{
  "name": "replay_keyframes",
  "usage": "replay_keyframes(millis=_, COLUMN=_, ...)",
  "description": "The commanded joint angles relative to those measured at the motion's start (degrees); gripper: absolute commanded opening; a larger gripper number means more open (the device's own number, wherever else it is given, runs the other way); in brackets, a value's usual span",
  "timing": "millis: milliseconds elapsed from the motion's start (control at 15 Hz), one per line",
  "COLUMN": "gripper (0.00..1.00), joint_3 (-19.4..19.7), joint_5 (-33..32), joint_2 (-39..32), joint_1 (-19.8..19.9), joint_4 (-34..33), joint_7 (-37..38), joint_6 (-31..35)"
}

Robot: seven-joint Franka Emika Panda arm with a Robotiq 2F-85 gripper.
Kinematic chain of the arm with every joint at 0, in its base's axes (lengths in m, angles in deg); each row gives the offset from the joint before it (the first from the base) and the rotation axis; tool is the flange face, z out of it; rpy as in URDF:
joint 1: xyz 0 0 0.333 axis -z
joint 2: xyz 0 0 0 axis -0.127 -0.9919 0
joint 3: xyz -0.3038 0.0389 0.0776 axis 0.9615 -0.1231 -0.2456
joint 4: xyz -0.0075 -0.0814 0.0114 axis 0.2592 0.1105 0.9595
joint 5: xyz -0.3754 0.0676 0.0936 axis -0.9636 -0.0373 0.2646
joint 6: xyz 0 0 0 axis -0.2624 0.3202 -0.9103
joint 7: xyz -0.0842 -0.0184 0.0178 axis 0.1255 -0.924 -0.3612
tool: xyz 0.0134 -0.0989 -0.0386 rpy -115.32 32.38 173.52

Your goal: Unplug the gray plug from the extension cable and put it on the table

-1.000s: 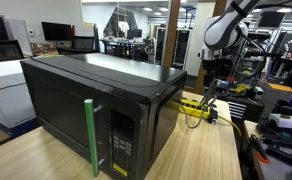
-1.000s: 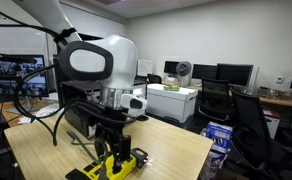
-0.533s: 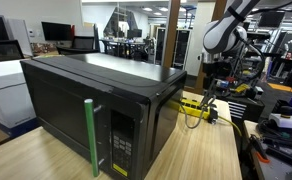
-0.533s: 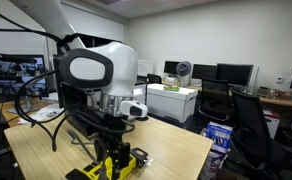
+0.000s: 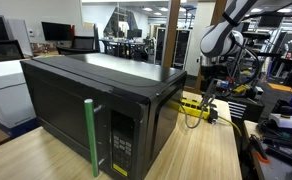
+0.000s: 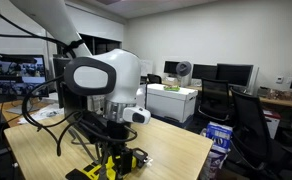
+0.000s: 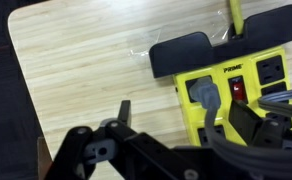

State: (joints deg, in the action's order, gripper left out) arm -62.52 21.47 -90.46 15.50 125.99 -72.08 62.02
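Observation:
In the wrist view the yellow extension cable point(image 7: 271, 75) lies on the light wood table point(image 7: 76, 60) at the right. The gray plug point(image 7: 204, 95) sits in one of its sockets, and its gray cord runs down toward the camera. My gripper point(image 7: 186, 115) is open, with one finger point(image 7: 124, 110) over the bare table and the other over the strip, so the plug lies between them just ahead. In both exterior views the gripper point(image 5: 208, 88) point(image 6: 111, 150) hangs just above the yellow strip point(image 5: 194, 104) point(image 6: 114, 168). The gray plug is too small to see there.
A wide black bracket point(image 7: 181, 55) sits at the strip's far end. A big black microwave point(image 5: 96, 100) fills the table beside the strip, with a green upright bar point(image 5: 90, 135) in front of it. Bare tabletop point(image 6: 176, 150) lies beside the strip. Desks and chairs stand beyond.
The arm has come down toward the yellow strip and the wrist has shifted a little. The gripper stays open and the plug stays in its socket.

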Motion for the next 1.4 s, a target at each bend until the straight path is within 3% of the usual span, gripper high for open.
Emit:
replay_keyframes(millis=0, gripper=1.0, joint_3=-1.6, joint_5=2.49, joint_2=-1.65, joint_1=2.08, joint_4=-0.2, joint_7=-1.88, joint_6=2.65)
replay_keyframes(millis=400, gripper=1.0, joint_3=-3.19, joint_5=3.98, joint_2=-1.25, joint_1=1.78, joint_4=0.47, joint_7=-0.53, joint_6=1.32)
replay_keyframes(millis=467, gripper=0.79, joint_3=-3.44, joint_5=4.24, joint_2=-1.3, joint_1=1.64, joint_4=0.23, joint_7=-0.12, joint_6=1.1)
replay_keyframes(millis=800, gripper=0.45, joint_3=-3.56, joint_5=4.74, joint_2=-1.45, joint_1=1.26, joint_4=-0.22, joint_7=1.64, joint_6=-0.37)
replay_keyframes(millis=1000, gripper=0.23, joint_3=-1.99, joint_5=1.38, joint_2=-1.8, joint_1=-0.11, joint_4=-0.46, joint_7=6.17, joint_6=-2.22)
replay_keyframes(millis=1200, gripper=0.04, joint_3=-1.08, joint_5=-2.87, joint_2=-1.94, joint_1=-1.63, joint_4=-1.35, joint_7=10.44, joint_6=-5.75)
replay_keyframes(millis=1333, gripper=0.07, joint_3=-1.19, joint_5=-4.14, joint_2=-2.24, joint_1=-2.24, joint_4=-2.08, joint_7=12.26, joint_6=-6.62)
